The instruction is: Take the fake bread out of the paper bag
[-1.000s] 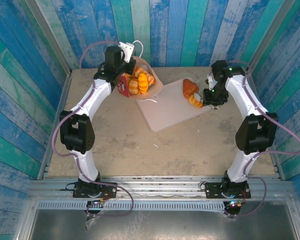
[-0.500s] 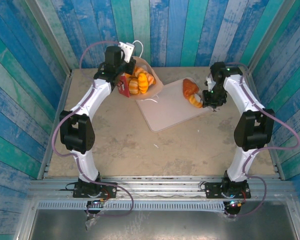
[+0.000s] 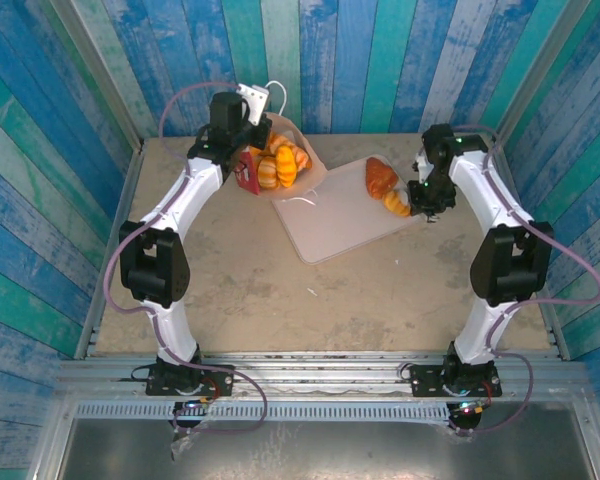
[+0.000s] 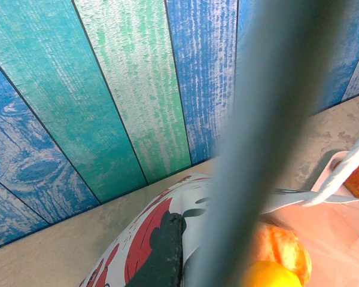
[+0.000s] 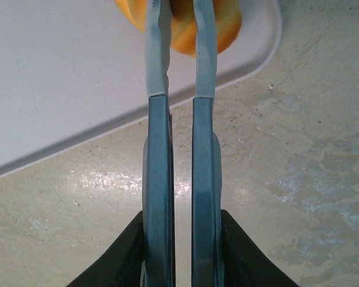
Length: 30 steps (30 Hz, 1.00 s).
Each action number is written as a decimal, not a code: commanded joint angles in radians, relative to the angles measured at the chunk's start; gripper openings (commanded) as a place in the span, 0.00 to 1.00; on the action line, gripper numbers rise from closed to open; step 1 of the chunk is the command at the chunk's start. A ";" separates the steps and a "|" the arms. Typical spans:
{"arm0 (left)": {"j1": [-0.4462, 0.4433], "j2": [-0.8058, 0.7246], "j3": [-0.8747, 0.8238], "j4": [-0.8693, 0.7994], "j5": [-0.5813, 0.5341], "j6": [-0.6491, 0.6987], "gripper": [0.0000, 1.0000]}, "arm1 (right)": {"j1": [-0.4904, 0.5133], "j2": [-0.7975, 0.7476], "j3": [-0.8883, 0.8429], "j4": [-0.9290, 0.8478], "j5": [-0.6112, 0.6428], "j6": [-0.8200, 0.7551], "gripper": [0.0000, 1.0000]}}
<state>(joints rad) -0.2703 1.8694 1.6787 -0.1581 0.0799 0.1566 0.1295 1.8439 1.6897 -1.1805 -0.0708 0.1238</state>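
Note:
The paper bag [image 3: 310, 165] lies at the back of the table, red-and-white outside [image 4: 149, 227], mouth facing the tray. Orange fake bread [image 3: 277, 165] shows inside the bag [image 4: 281, 248]. My left gripper [image 3: 245, 150] is shut on the bag's rim, one dark finger [image 4: 161, 251] pressed on the printed wall. On the pale tray [image 3: 330, 225] lie a reddish-brown piece [image 3: 380, 175] and an orange piece [image 3: 395, 203]. My right gripper [image 3: 417, 207] hovers at the tray's right edge. Its jaws stand a thin slit apart, with the orange piece [image 5: 227, 24] pinched between the tips.
Blue and green plank walls [image 3: 340, 60] enclose the table on three sides. The bag's white cord handle [image 3: 275, 95] sticks up by the back wall. Bare tabletop [image 3: 310, 320] spreads in front of the tray. The tray's corner [image 5: 269, 36] sits just beyond my right fingers.
My right gripper's jaws have narrowed and closed on the orange piece on the tray. The left arm and bag have not moved.

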 commanded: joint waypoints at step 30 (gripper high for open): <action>-0.004 0.040 0.021 0.004 -0.001 -0.003 0.00 | 0.001 0.017 0.006 0.006 0.038 0.078 0.41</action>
<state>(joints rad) -0.2703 1.8694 1.6787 -0.1581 0.0803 0.1566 0.1303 1.8519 1.6592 -1.1706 -0.0486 0.1883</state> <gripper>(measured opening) 0.045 0.404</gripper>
